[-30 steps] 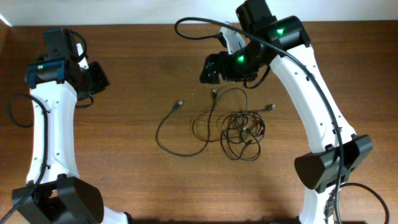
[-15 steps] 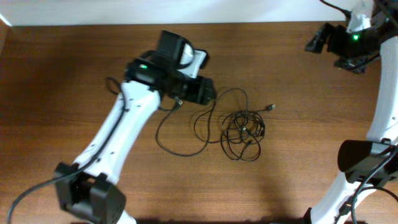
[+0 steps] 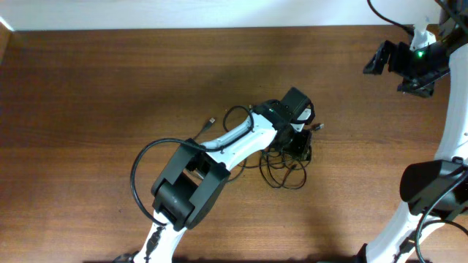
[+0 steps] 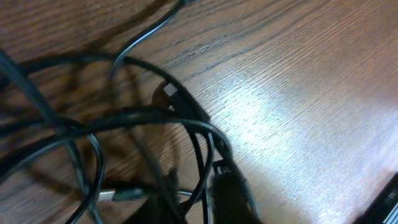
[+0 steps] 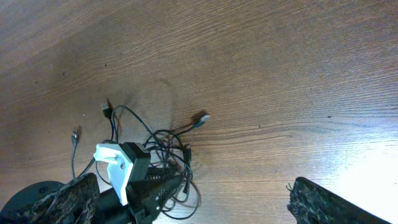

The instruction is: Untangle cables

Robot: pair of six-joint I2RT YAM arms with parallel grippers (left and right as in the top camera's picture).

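The cables are thin black cords in a tangled clump at mid-table, with one plug sticking out to the right and another plug out to the left. My left gripper is down in the top of the clump. In the left wrist view its dark fingers stand close together with strands of the cables between them. My right gripper is wide open and empty, high at the far right. In its own view the fingers frame the clump far below.
The table is bare brown wood. My left arm lies across the cable loops left of the clump and hides part of them. The right arm's base stands at the bottom edge, right of centre.
My left gripper has moved right and down, from beside the left loop into the clump. The right arm has stayed at the far right corner.
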